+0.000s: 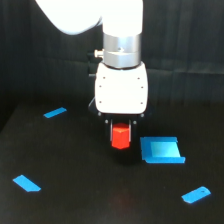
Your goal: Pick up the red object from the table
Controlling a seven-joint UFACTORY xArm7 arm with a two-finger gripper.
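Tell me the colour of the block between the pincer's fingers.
Bright red-orange: the red object, seen in the exterior view, the only one.

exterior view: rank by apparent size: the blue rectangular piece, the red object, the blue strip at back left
1. Blue rectangular piece, clearly the largest.
2. Red object, between the end effector fingers.
3. Blue strip, thin sliver. It sits farther back, so its real size against the red object is unsure.

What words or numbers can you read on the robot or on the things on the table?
None. No words, numbers or signs can be read anywhere in this picture.
The white robot arm is plain, with no readable label.
The red block in the claw has no writing.
The blue pieces, like the big blue one, are plain, and the black table is bare of text.
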